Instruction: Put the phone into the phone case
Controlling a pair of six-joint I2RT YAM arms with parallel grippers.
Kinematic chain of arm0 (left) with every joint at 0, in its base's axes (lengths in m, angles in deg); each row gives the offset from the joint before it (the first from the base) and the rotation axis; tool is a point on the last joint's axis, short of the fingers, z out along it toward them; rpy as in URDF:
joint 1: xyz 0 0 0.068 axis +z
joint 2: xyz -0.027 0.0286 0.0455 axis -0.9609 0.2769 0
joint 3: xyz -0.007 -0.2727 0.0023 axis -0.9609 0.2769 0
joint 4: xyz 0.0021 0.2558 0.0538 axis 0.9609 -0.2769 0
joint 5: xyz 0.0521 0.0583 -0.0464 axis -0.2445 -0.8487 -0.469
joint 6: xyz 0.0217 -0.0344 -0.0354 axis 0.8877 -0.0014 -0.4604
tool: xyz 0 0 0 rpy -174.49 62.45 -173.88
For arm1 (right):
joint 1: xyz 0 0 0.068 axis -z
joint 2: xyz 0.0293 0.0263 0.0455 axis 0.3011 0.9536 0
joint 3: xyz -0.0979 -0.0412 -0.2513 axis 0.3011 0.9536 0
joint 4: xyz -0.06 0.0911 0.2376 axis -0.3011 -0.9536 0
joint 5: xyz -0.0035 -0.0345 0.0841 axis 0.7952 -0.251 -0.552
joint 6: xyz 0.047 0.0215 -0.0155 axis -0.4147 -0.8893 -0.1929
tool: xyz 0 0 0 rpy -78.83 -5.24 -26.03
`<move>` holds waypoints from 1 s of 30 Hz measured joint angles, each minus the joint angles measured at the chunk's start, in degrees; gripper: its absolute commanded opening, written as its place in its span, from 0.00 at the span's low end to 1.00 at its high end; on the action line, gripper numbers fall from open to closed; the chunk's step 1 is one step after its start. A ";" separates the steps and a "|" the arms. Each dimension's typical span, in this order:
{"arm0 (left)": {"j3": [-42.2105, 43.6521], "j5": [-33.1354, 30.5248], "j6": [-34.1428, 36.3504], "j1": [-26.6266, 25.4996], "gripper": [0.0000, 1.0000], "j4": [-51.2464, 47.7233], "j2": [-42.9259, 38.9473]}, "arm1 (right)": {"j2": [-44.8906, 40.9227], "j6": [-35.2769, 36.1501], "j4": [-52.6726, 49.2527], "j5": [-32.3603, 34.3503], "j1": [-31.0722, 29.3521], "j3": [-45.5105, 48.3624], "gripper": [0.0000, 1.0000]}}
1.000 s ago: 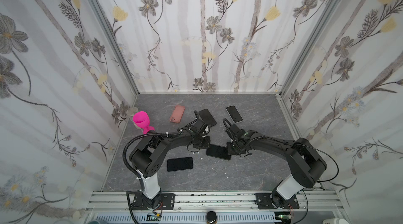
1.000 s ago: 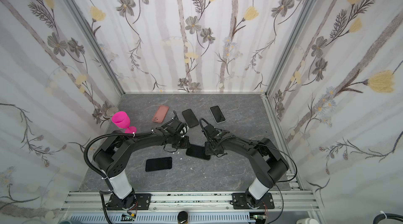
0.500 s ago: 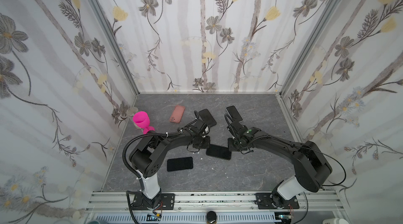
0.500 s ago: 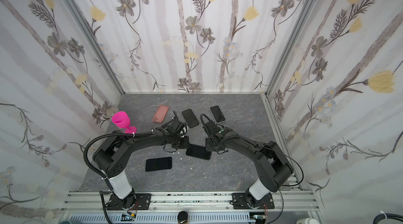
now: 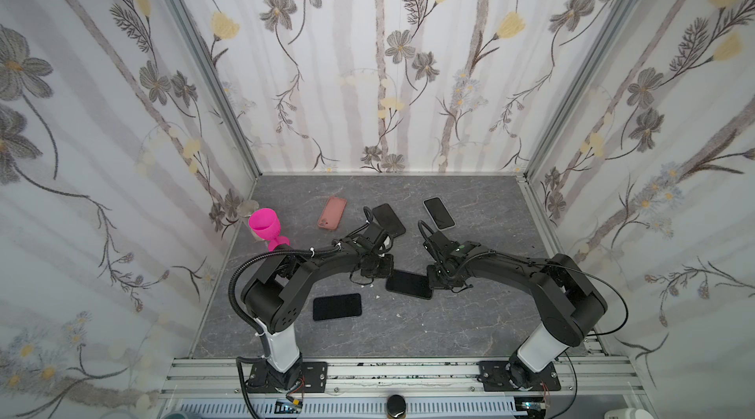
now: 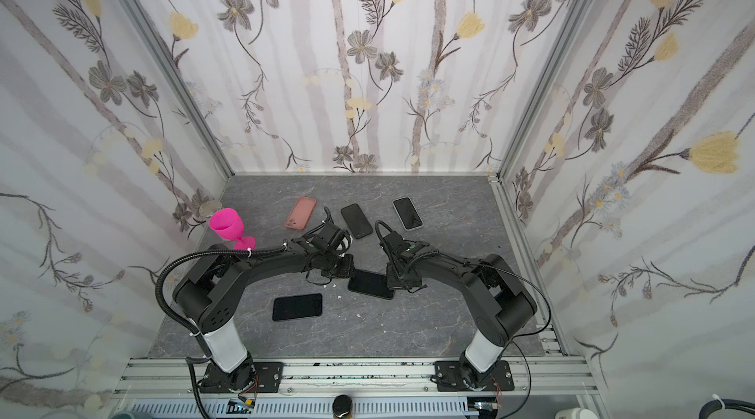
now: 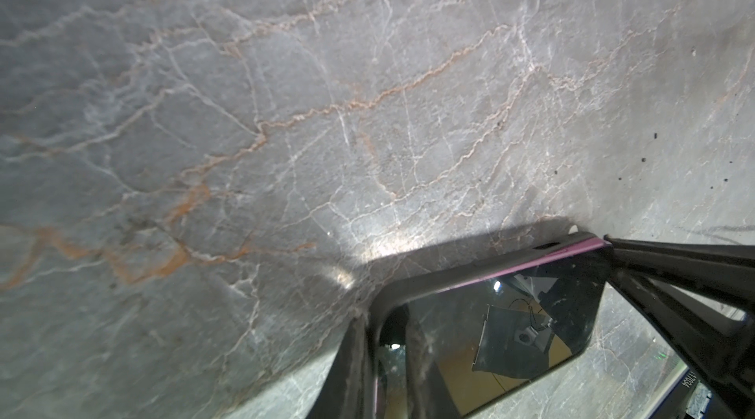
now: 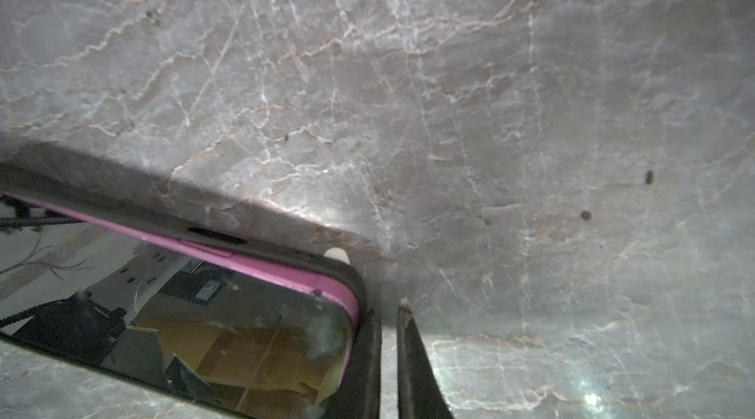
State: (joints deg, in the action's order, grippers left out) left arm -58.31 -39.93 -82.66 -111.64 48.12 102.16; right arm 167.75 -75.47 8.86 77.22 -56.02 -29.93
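A grey marbled table (image 5: 470, 327) spreads under everything. Over it the left arm (image 5: 310, 270) and the right arm (image 5: 514, 268) bend low and inward, meeting near the middle. A magenta goblet (image 5: 264, 225) stands at the table's left edge. Between the arms lies the phone (image 5: 408, 284), screen up, sitting in its dark phone case (image 8: 265, 245); along one long side a strip of the phone's pink edge shows inside the case rim. Other flat pieces lie apart: a black phone (image 5: 337, 306) nearer the front, and at the back a salmon case (image 5: 332, 213), a dark phone (image 5: 390, 217) and a light-rimmed phone (image 5: 438, 213). The left gripper (image 5: 374, 272) is at the phone's left end, its fingers (image 7: 347, 364) a narrow way apart astride a corner; whether they pinch I cannot tell. The right gripper (image 5: 439, 280) is at the right end, closed on nothing, fingers (image 8: 412, 364) nearly together just beside the case's corner.
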 measured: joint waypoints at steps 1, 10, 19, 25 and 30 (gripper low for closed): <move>0.00 0.00 0.00 0.00 0.18 0.00 0.00 | -0.02 0.00 0.00 -0.04 0.00 0.00 0.11; 0.00 -0.02 0.00 0.00 0.18 -0.20 -0.02 | -2.84 -0.02 0.37 -0.26 0.00 -0.66 0.13; 0.00 0.02 0.00 0.04 0.18 -0.20 -0.02 | -1.70 0.00 1.38 -0.92 0.02 -0.44 0.11; 0.11 0.02 0.00 0.04 0.18 -0.15 -0.02 | -0.61 0.00 2.97 -2.21 0.17 0.33 0.08; 0.22 0.02 0.00 0.04 0.18 -0.13 0.00 | -0.33 -0.04 3.28 -2.38 0.15 0.81 0.07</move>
State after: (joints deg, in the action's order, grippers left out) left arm -58.09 -39.91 -82.66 -111.60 47.99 102.16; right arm 167.43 -75.51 12.14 74.84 -55.87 -29.12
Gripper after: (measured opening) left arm 0.182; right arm 0.076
